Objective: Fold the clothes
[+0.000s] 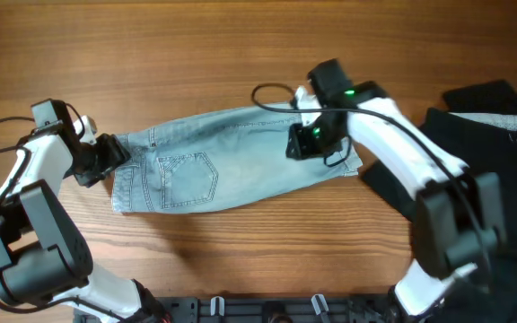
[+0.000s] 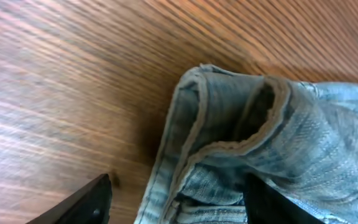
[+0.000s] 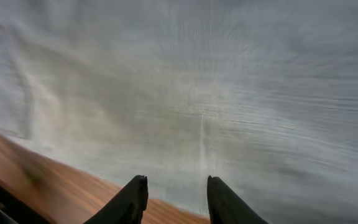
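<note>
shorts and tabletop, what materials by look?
Shorts: likely cotton denim, light-blue washed, matte; diagonal weave and worn seam edges show in the left wrist view. Table: wood or wood-look laminate, reddish-brown, slight sheen; parallel grain lines, can't tell which.

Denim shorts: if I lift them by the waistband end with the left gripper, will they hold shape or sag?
Likely floppy: the denim shorts lie flat and creased on the table, so the free end should droop. The waistband at the left gripper shows thick doubled layers, so that edge probably grips firmly and feels heavyish.
</note>
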`<state>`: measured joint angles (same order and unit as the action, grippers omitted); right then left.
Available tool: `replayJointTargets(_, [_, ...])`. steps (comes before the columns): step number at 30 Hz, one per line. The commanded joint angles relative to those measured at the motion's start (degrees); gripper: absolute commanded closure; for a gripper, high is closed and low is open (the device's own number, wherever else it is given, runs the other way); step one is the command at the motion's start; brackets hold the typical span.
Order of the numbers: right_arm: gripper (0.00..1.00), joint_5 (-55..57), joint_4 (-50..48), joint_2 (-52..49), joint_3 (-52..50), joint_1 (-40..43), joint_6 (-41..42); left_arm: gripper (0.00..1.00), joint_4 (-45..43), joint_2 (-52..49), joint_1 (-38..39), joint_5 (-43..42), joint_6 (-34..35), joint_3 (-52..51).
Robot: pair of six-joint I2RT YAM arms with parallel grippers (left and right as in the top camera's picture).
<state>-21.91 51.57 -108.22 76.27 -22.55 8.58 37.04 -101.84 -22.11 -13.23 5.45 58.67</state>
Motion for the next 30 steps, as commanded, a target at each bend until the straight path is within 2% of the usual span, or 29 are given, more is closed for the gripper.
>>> replayJointTargets(1, [0.64,-2.0,0.1,-7.0,-0.3,-0.6,-1.3,0.29,-0.1,-2.5,0.1,-4.2,-4.0,-0.5])
replayJointTargets(5, [0.64,-2.0,0.1,-10.3,-0.3,-0.7,-1.3,0.32,1.4,-4.0,0.1,-6.9,-6.6,-0.6])
replayJointTargets(11, [0.64,-1.9,-0.7,-10.4,-0.3,-0.7,-1.1,0.48,5.8,-6.7,0.1,-7.8,-6.6,-0.6])
replayJointTargets(15, [0.64,-1.9,-1.0,-10.4,-0.3,-0.7,-0.9,0.61,5.2,-8.5,0.1,-7.7,-6.6,-0.6])
replayJointTargets(18, [0.64,-1.9,-1.0,-10.4,-0.3,-0.7,-0.9,0.77,3.4,-8.8,0.1,-7.8,-6.6,-0.6])
replayJointTargets(20, [0.64,-1.9,-1.0,-10.4,-0.3,-0.7,-0.9,0.92,2.4,-8.8,0.1,-8.0,-6.5,-0.6])
replayJointTargets(21, [0.64,-1.9,-1.0,-10.4,-0.3,-0.7,-0.9,0.96,2.3,-8.7,0.1,-8.1,-6.6,-0.6])
replayJointTargets(25, [0.67,-1.9,-0.7,-10.2,-0.2,-0.7,-0.9,0.96,8.3,-8.2,-0.2,-8.4,-6.1,2.8])
replayJointTargets(30, [0.68,-1.7,0.4,-5.0,-0.1,-0.6,-0.8,0.96,26.4,-6.0,-1.2,-3.5,-6.0,16.9])
